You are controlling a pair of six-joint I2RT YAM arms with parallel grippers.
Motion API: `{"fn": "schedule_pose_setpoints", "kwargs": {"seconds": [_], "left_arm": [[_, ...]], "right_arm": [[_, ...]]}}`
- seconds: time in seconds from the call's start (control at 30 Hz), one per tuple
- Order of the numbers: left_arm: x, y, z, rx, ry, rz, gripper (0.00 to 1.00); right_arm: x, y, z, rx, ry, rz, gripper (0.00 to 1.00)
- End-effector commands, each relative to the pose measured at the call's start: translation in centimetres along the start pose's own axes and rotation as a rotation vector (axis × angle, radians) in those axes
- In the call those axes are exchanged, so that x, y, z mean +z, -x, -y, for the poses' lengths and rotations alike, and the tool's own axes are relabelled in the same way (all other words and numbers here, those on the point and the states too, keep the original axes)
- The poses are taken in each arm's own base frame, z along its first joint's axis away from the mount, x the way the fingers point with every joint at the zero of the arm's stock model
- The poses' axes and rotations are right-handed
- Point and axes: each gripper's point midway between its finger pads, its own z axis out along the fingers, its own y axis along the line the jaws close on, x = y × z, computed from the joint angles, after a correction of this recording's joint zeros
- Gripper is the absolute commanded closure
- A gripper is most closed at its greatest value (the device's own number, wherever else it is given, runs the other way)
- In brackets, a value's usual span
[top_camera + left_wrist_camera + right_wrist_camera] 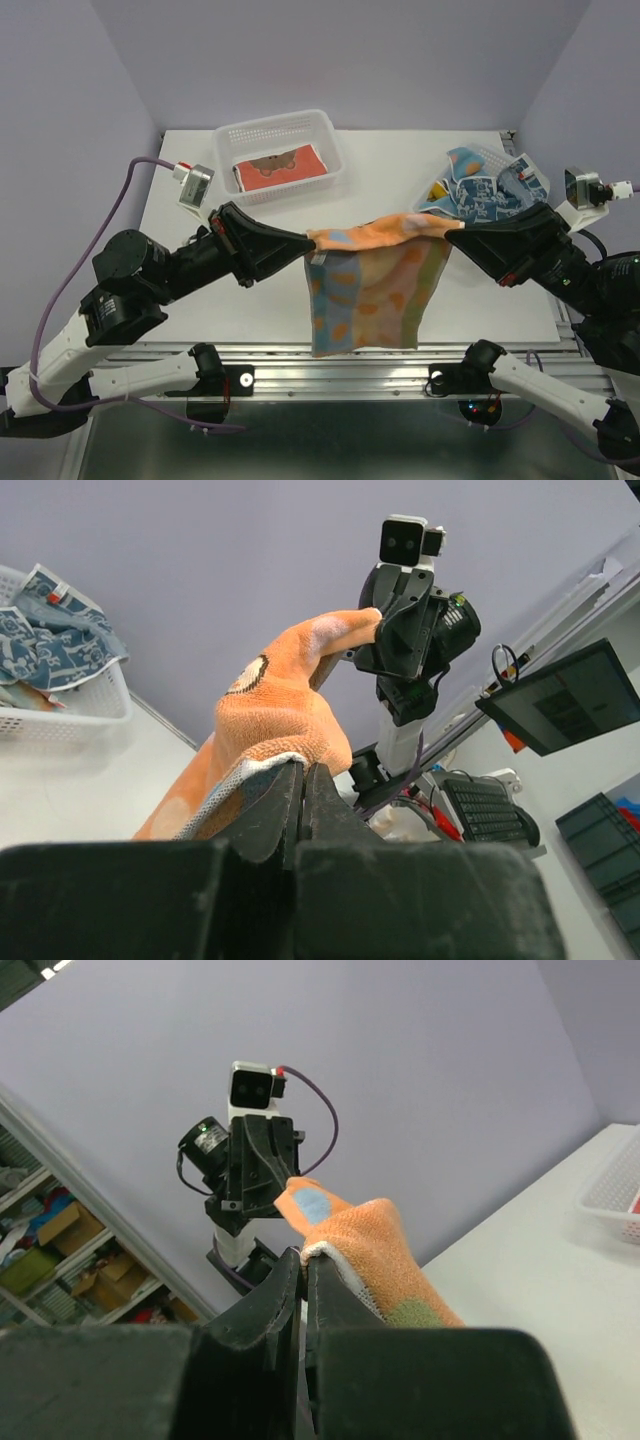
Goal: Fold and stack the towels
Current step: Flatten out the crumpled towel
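An orange towel with coloured patches (372, 285) hangs in the air over the table's front edge, stretched between both arms. My left gripper (306, 240) is shut on its left top corner, and the towel (285, 705) bunches over the closed jaws in the left wrist view. My right gripper (455, 229) is shut on the right top corner; the same towel (385, 1260) drapes over its jaws. A red-orange towel (278, 167) lies folded in the back-left white basket (240, 135). Navy and pale blue patterned towels (485, 190) are heaped in the back-right basket (60, 715).
The white table (200, 290) runs under both arms, with its metal front rail (350, 375) just below the hanging towel. A shelf and a keyboard show beyond the table in the wrist views.
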Motion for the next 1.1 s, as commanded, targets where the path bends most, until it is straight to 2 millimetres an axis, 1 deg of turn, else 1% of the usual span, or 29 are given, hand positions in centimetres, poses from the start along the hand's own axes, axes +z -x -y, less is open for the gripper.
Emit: {"fn": "schedule_pose_setpoints", "kwargs": {"seconds": [0.0,0.07,0.13,0.17,0.2,0.23,0.27,0.3,0.33,0.37,0.4,0.43,0.47,0.5,0.53,0.57,0.6,0.63,0.67,0.7,0.77,0.8,0.83,0.87,0.93,0.97,1.0,1.03,1.07], "left_arm": [[0.5,1.2,0.7,0.02,-0.031,0.054,1.0],[0.9,1.0,-1.0,0.028,0.04,0.064,1.0],[1.3,1.4,-3.5,0.031,0.156,0.112,1.0],[1.3,1.2,-4.8,0.037,0.213,0.115,1.0],[1.4,1.2,-5.9,0.04,0.258,0.129,1.0],[1.4,1.5,-7.8,0.045,0.343,0.167,1.0],[1.5,1.5,-8.9,0.054,0.382,0.184,1.0],[1.4,1.9,-10.4,0.057,0.451,0.224,1.0],[1.5,1.5,-11.8,0.062,0.497,0.229,1.0],[1.6,1.6,-12.6,0.074,0.527,0.238,1.0],[1.7,1.6,-14.8,0.096,0.605,0.244,1.0],[1.7,1.9,-16.1,0.105,0.645,0.25,1.0],[1.9,2.2,-17.2,0.117,0.669,0.247,1.0],[1.9,2.4,-18.6,0.126,0.696,0.24,1.0],[1.7,3.1,-21.6,0.139,0.757,0.232,1.0],[2.1,3.8,-22.4,0.152,0.747,0.248,1.0],[2.0,4.1,-23.6,0.16,0.764,0.252,1.0],[2.5,4.8,-27.7,0.187,0.812,0.227,1.0],[2.9,4.3,-28.3,0.181,0.814,0.204,1.0],[2.4,5.0,-29.6,0.189,0.843,0.212,1.0],[2.6,5.7,-31.4,0.191,0.858,0.214,1.0],[2.3,6.3,-33.6,0.176,0.898,0.204,1.0],[2.3,6.4,-34.5,0.169,0.903,0.19,1.0],[2.5,5.8,-36.2,0.148,0.914,0.152,1.0],[2.5,6.2,-37.6,0.146,0.929,0.147,1.0],[2.5,5.9,-39.1,0.14,0.938,0.119,1.0],[2.5,5.8,-39.7,0.143,0.944,0.111,1.0],[2.2,6.0,-40.5,0.146,0.957,0.107,1.0],[2.2,5.9,-41.0,0.147,0.961,0.099,1.0]], "right_arm": [[-0.1,0.8,2.2,-0.028,-0.104,0.065,0.99],[0.2,0.7,3.9,-0.044,-0.173,0.072,0.99],[0.6,0.2,5.7,-0.058,-0.233,0.072,0.99],[0.8,0.2,7.4,-0.07,-0.302,0.089,0.99],[0.9,0.2,8.6,-0.076,-0.346,0.1,0.99],[1.1,-0.9,10.8,-0.073,-0.416,0.093,0.99],[1.2,-0.8,13.1,-0.081,-0.504,0.13,0.99],[1.2,-1.2,14.8,-0.085,-0.563,0.141,0.99],[1.1,-2.7,17.3,-0.087,-0.635,0.131,0.99],[1.1,-2.5,19.3,-0.102,-0.714,0.175,0.99],[1.0,-2.9,20.7,-0.116,-0.758,0.187,0.99],[0.5,-2.4,22.0,-0.135,-0.827,0.231,0.99],[0.9,-2.8,22.6,-0.146,-0.834,0.22,0.99],[0.7,-2.8,24.0,-0.173,-0.898,0.234,0.99],[1.0,-2.8,24.7,-0.192,-0.921,0.238,0.99],[1.0,-2.7,25.3,-0.209,-0.951,0.245,0.99],[1.2,-2.9,25.9,-0.222,-0.967,0.241,0.99],[2.4,-4.2,28.5,-0.27,-1.017,0.2,0.99],[2.5,-4.9,29.5,-0.277,-1.037,0.18,0.99],[3.0,-5.0,30.0,-0.29,-1.039,0.173,0.99],[3.8,-5.6,31.6,-0.299,-1.055,0.148,0.99],[3.9,-6.1,33.5,-0.31,-1.083,0.123,0.99],[4.8,-5.8,33.9,-0.301,-1.05,0.127,0.99],[4.6,-5.0,35.1,-0.302,-1.066,0.142,0.99],[5.2,-5.3,37.2,-0.297,-1.07,0.118,0.99],[5.1,-5.2,38.2,-0.293,-1.073,0.11,0.99],[5.5,-4.7,38.5,-0.293,-1.062,0.117,0.99],[5.7,-5.3,39.7,-0.292,-1.064,0.09,0.99],[5.5,-5.0,40.4,-0.293,-1.074,0.093,0.99]]}}
